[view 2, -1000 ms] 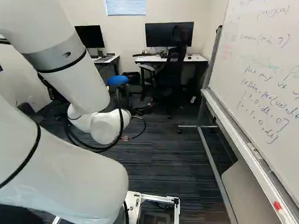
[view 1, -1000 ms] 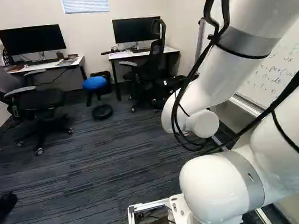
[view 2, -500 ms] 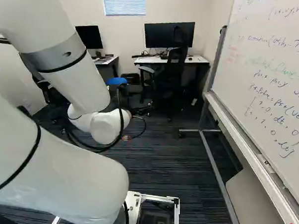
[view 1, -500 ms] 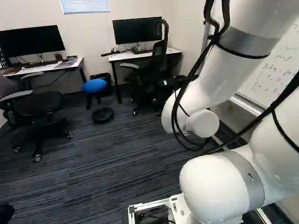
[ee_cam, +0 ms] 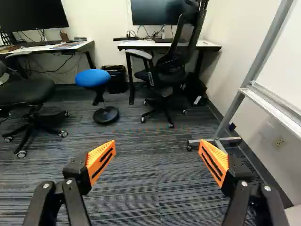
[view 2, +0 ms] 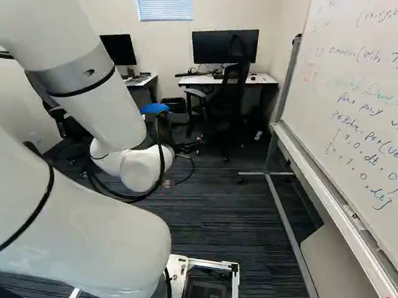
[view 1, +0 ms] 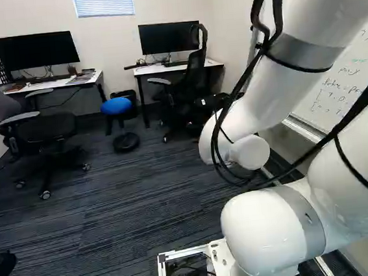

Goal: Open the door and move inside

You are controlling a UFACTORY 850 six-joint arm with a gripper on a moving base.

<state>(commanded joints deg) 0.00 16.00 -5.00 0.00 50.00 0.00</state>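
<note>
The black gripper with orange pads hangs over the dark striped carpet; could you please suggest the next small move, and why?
I would probably drive slowly ahead a little, bearing slightly away from the grey metal whiteboard frame. No door shows in any view, the open gripper holds nothing, and carpet stretches ahead towards the round blue stool.

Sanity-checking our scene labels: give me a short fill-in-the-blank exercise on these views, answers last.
The stool has a seat coloured ____.
The claw stands ____, gripping nothing.
In the right base view, the whiteboard is on the ____ side.

Missing words: blue; open; right.
</note>
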